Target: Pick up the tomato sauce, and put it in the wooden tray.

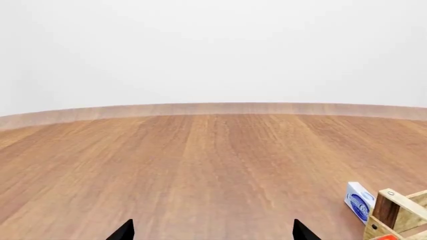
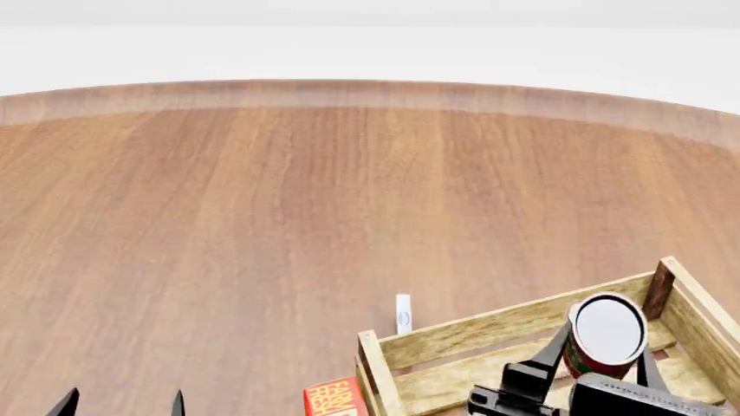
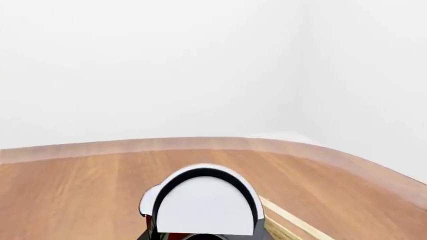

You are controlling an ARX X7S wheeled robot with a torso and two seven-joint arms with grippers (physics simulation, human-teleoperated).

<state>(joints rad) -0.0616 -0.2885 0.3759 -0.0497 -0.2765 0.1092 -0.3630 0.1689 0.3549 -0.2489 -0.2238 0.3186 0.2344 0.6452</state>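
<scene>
The tomato sauce (image 2: 606, 334), a small can with a red label and pale top, is held on its side in my right gripper (image 2: 595, 366), its top facing the head camera. It is over the inside of the wooden tray (image 2: 486, 333), near the far right corner; I cannot tell whether it touches the floor slats. In the right wrist view the can's pale top (image 3: 203, 205) fills the space between the jaws. My left gripper (image 2: 123, 404) is open and empty low at the left, over bare floor, and its two tips also show in the left wrist view (image 1: 213, 230).
A thin white and blue box (image 2: 403, 314) stands just beyond the tray's far left side; it also shows in the left wrist view (image 1: 360, 201) beside a tray corner post (image 1: 393, 212). A red box (image 2: 333, 397) lies at the tray's left. Wooden floor runs to a white wall.
</scene>
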